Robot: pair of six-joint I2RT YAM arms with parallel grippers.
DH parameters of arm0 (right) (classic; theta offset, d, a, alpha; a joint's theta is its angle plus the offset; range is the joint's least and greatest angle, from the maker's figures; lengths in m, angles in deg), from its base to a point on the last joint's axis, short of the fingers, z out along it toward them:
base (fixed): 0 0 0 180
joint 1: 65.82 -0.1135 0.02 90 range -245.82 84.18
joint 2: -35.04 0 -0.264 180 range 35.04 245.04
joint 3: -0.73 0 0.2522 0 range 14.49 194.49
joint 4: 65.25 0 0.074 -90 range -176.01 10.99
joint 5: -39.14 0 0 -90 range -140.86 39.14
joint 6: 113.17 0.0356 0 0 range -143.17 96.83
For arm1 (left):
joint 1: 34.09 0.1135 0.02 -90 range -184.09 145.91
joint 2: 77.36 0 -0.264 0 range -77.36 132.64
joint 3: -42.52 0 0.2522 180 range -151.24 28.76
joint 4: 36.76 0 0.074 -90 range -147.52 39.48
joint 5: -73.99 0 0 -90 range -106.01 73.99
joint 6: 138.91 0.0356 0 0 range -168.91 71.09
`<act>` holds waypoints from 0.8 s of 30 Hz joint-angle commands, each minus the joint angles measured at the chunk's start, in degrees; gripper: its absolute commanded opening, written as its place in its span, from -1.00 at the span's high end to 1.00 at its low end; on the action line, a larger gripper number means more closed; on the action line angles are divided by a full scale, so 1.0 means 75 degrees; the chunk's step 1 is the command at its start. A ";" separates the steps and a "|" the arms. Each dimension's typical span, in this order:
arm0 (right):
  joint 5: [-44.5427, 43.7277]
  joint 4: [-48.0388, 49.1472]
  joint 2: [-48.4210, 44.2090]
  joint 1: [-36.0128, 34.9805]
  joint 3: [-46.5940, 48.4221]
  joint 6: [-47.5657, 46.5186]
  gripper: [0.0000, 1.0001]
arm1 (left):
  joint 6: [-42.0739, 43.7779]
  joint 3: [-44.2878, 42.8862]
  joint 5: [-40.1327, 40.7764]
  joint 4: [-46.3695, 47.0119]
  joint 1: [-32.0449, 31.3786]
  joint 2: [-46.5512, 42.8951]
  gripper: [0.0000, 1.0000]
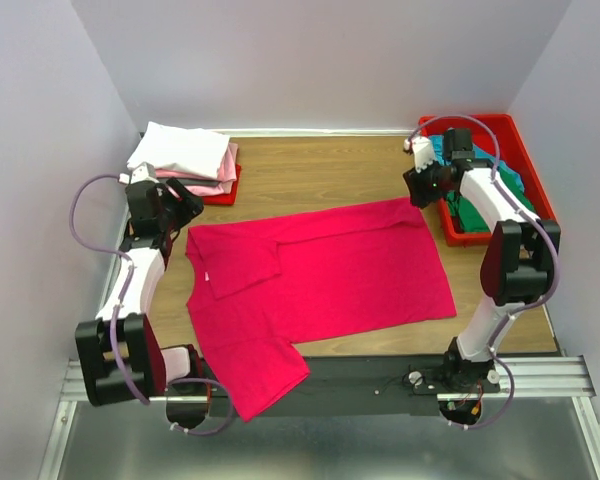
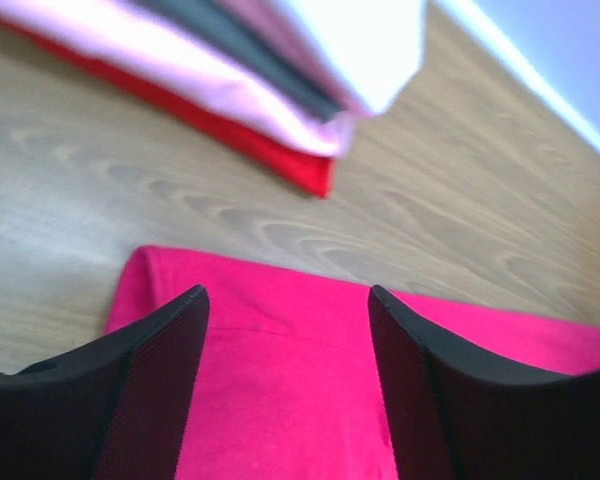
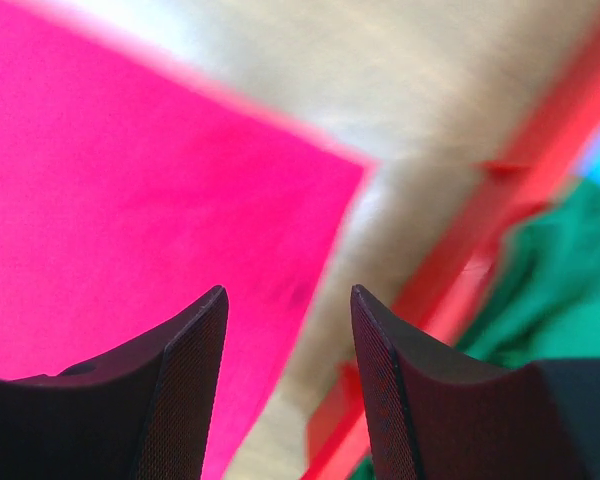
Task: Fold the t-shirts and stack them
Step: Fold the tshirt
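The crimson t-shirt (image 1: 320,275) lay spread across the middle of the table (image 1: 310,175), one sleeve hanging over the near edge. The left fingers (image 2: 150,390) and right fingers (image 3: 180,390) stood well apart above its far corners, holding nothing. Soft, light and limp, it would probably sag and crease, so pinching both corners at the edge looked best.
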 commanded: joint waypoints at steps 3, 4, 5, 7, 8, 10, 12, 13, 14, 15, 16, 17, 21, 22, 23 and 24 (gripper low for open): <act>0.2017 -0.1508 -0.0745 -0.0023 -0.1180 -0.1536 -0.20 | 0.0589 0.0557 -0.1332 -0.0238 0.0055 -0.1337 -0.53; 0.2042 -0.1345 -0.0771 -0.0023 -0.1263 -0.1303 -0.20 | 0.0659 0.0594 -0.1274 -0.0320 0.0055 -0.1408 -0.53; 0.1647 -0.0624 -0.0736 -0.0023 -0.1310 -0.0837 -0.20 | 0.0718 0.0617 -0.1181 -0.0460 0.0066 -0.1467 -0.52; 0.1211 -0.0324 -0.0236 -0.0023 -0.0973 0.0501 -0.20 | 0.0789 0.0699 -0.1016 -0.0532 0.0066 -0.1678 -0.51; 0.1175 -0.0312 -0.0046 -0.0023 -0.0739 0.0689 -0.20 | 0.0824 0.0711 -0.1062 -0.0532 0.0055 -0.1760 -0.51; 0.0789 -0.0067 0.0317 -0.0023 -0.0189 0.1345 -0.20 | 0.1057 0.0688 -0.1237 -0.0509 0.0066 -0.2145 -0.50; 0.0298 0.0156 0.0926 -0.0023 0.0176 0.1859 -0.20 | 0.1315 0.0653 -0.1250 -0.0509 0.0055 -0.2474 -0.49; 0.0064 0.0145 0.1160 -0.0023 0.0653 0.1991 -0.19 | 0.1490 0.0641 -0.1099 -0.0544 0.0055 -0.2789 -0.49; -0.0031 0.0145 0.1348 -0.0023 0.0809 0.2061 -0.19 | 0.1596 0.0652 -0.1017 -0.0590 0.0055 -0.2931 -0.49; -0.0137 0.0168 0.1710 -0.0035 0.0973 0.2120 -0.19 | 0.1667 0.0653 -0.0993 -0.0695 0.0055 -0.3037 -0.49; -0.0323 0.0168 0.1853 -0.0035 0.1207 0.2144 -0.19 | 0.1784 0.0687 -0.0888 -0.0754 0.0055 -0.3189 -0.49; -0.0406 0.0157 0.2167 -0.0035 0.1313 0.2191 -0.19 | 0.1820 0.0723 -0.0864 -0.0848 0.0055 -0.3237 -0.49; -0.0828 0.0157 0.2510 -0.0082 0.1478 0.2168 -0.19 | 0.1832 0.0887 -0.0957 -0.0825 0.0055 -0.3366 -0.48; -0.0887 0.0157 0.2603 -0.0082 0.1479 0.2168 -0.20 | 0.1832 0.0852 -0.1027 -0.0814 0.0066 -0.3378 -0.48; -0.1039 0.0157 0.2627 -0.0093 0.1467 0.2156 -0.20 | 0.1843 0.0829 -0.1062 -0.0802 0.0055 -0.3389 -0.48; -0.1098 0.0157 0.2639 -0.0105 0.1409 0.2121 -0.21 | 0.1855 0.0817 -0.1086 -0.0802 0.0055 -0.3378 -0.48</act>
